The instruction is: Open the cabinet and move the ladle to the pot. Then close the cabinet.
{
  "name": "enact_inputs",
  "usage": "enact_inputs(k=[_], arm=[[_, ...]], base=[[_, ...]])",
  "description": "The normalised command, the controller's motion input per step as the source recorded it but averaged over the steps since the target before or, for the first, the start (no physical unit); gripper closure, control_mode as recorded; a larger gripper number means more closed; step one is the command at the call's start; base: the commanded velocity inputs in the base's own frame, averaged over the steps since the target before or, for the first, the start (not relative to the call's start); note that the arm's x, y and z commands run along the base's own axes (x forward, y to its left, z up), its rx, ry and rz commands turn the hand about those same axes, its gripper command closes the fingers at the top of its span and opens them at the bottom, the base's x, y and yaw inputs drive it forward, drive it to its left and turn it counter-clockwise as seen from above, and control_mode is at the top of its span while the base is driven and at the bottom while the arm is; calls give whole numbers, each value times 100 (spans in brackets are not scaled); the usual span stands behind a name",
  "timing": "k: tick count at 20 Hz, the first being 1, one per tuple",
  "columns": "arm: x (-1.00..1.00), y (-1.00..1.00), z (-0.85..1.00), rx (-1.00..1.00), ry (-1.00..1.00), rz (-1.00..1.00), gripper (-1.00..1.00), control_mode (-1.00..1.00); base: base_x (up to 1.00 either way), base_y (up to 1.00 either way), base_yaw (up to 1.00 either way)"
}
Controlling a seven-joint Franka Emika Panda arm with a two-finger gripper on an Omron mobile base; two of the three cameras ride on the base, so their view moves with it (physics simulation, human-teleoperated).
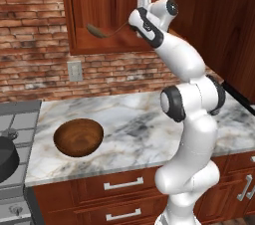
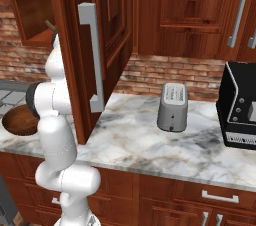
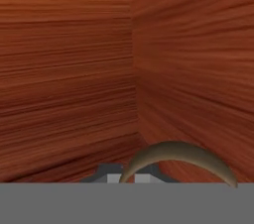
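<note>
- The ladle [image 1: 102, 32] sits in the upper middle of the left base view, its small dark bowl end pointing left and raised just above the shelf of the open cabinet [image 1: 92, 45]; its thin curved handle runs right to my gripper [image 1: 133, 26].
- My fingers are at the ladle's handle end; in the hand view the handle arcs as a grey-brown curve [image 3: 178, 156] across the lower right, with the cabinet's wooden inner walls [image 3: 69, 69] behind it.
- The cabinet door [image 2: 95, 45] stands swung open in the upper left of the right base view, its long silver bar handle [image 2: 92, 55] facing the camera.
- The pot [image 1: 6, 158] shows at the left edge of the left base view, on the stove, well apart from the ladle.
- A brown wooden bowl [image 1: 78, 137] rests on the marble counter [image 1: 134, 129], lower left of centre, near the pot.
- In the right base view a grey toaster [image 2: 172, 106] stands mid-frame on the counter, with a black appliance [image 2: 240, 107] at the right edge.
</note>
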Motion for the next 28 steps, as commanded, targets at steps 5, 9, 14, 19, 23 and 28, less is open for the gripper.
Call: enact_inputs(k=[5,9,14,19,23,28], arm=[[-63,0,0,3,-10,-7,100,-100],[-73,-2,19,12,0,-9,100,-100],[-86,0,25,18,9,-12,100,-100],[-76,1,25,12,9,-9,100,-100],[-68,22,24,6,10,-6,100,-100],[-70,18,16,1,5,-4,100,-100]], base=[[0,0,0],[0,0,0],[0,0,0],[0,0,0],[0,0,0],[0,0,0]])
